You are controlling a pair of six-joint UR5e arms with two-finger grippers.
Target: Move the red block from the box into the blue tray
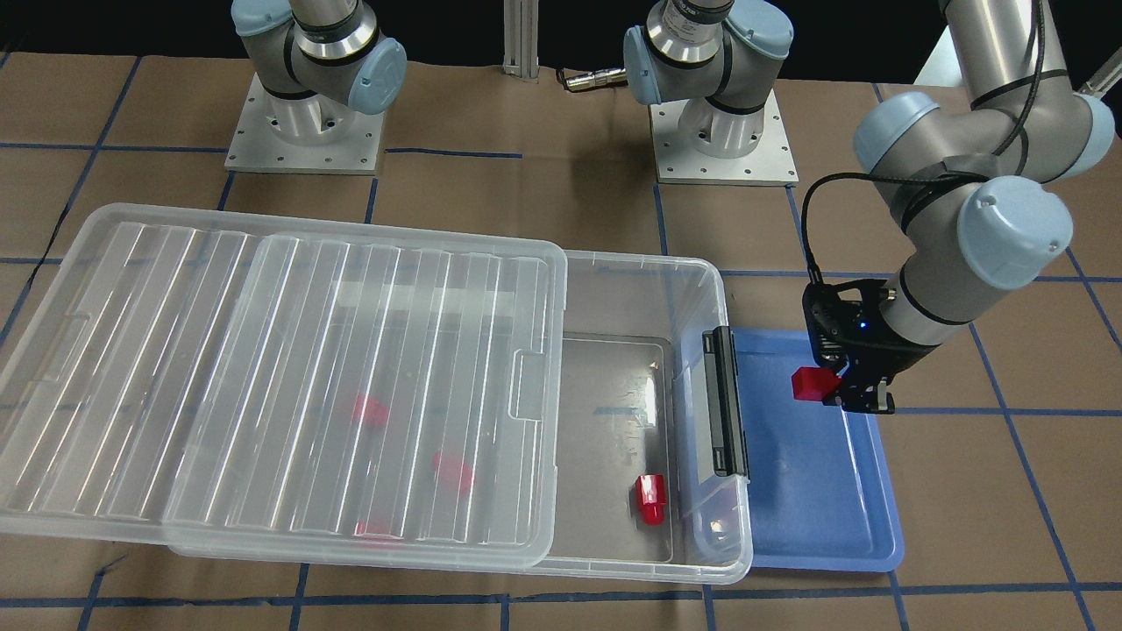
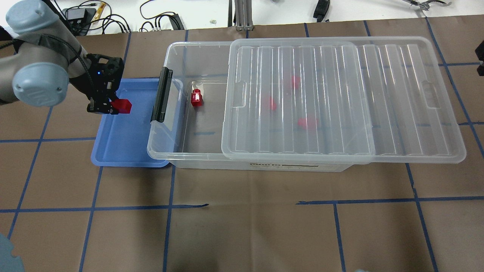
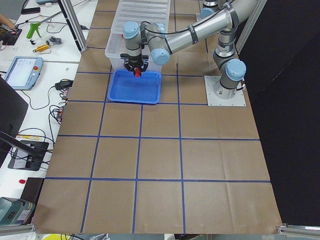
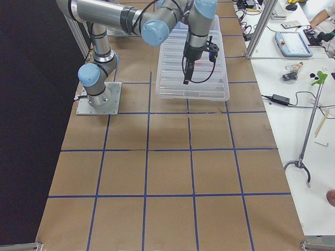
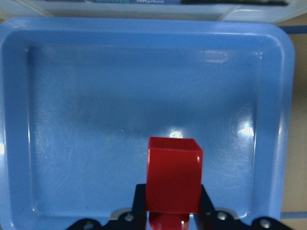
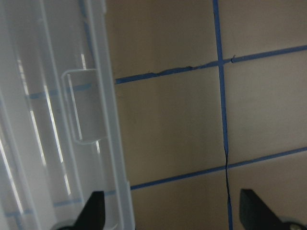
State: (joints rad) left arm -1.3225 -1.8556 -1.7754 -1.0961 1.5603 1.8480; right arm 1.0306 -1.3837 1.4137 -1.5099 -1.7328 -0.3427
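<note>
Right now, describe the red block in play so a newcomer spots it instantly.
Find the clear storage bin; the blue tray sits beside its black latch. Above that tray, the left gripper pinches one red block. It alone is outside the bin; the other red blocks lie inside it.

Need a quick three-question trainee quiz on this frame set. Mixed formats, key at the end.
1. True or false: the left gripper holds a red block over the blue tray.
2. How many other red blocks show inside the box, counting those seen through the lid? A) two B) four C) six
3. Fill in: the right gripper has its jaws ____.
Key: 1 true; 2 B; 3 open.
</note>
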